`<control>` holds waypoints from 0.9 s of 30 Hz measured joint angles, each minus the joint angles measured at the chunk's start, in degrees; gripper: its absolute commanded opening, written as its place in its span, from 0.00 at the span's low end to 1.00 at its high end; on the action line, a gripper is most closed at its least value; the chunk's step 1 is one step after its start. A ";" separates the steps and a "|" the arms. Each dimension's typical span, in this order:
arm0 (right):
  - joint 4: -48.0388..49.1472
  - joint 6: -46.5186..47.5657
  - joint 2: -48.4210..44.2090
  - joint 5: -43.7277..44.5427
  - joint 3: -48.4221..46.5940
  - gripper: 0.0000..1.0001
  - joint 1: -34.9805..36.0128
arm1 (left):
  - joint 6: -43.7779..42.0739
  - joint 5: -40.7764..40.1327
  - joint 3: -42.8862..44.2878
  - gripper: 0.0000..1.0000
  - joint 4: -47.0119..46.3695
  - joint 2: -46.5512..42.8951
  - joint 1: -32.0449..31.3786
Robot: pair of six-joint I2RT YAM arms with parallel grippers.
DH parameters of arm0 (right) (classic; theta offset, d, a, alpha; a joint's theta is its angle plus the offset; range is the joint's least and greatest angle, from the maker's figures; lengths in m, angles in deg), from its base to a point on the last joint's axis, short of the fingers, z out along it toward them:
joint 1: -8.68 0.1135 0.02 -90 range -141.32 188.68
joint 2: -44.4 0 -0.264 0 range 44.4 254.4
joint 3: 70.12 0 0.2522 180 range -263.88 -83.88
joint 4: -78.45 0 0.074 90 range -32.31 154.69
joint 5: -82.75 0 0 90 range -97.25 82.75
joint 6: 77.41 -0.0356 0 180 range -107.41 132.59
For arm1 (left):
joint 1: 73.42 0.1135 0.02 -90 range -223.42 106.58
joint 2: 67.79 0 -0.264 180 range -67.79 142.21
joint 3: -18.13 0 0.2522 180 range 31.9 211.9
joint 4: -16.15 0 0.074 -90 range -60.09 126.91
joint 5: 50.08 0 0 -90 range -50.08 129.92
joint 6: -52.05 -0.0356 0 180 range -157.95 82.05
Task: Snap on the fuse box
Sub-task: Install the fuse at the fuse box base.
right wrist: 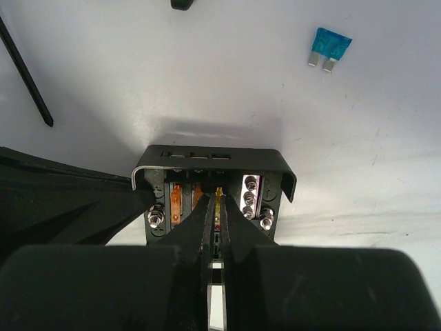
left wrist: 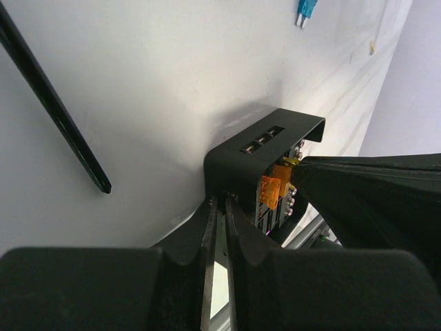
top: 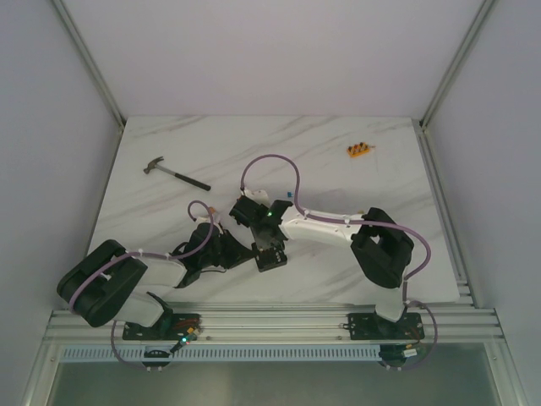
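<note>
Where both arms meet near the front of the desk (top: 355, 182) sits the fuse box (top: 272, 256), black, uncovered.

Left wrist view: left end effector (left wrist: 219, 207) narrow, apparently pinching the box's wall.

Right wrist view: right end effector (right wrist: 215, 207) closed to a sliver, tips at a yellow fuse (right wrist: 218, 196).

Step, likely: seating fuses. Next calls for a straight, steady press; lid not made out.

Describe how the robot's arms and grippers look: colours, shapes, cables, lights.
The left arm and right arm have white links between bulky black joints. A lilac cable loops along each. A small green light glows on the right wrist. The left gripper and right gripper each have two black tapering fingers.
</note>
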 measured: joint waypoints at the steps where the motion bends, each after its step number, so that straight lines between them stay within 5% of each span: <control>1: 0.11 0.46 0.00 0.00 0.07 0.00 0.04 | 0.07 -0.04 0.00 0.17 0.00 0.00 -0.02; 18: 0.87 5.64 0.04 -1.38 0.15 0.00 -0.55 | 1.18 -0.61 -0.22 0.16 0.00 -0.17 -0.24; 27: -2.12 6.12 1.09 -2.05 -2.75 0.14 -0.48 | 2.29 -3.19 -0.44 0.17 2.10 -2.51 -1.64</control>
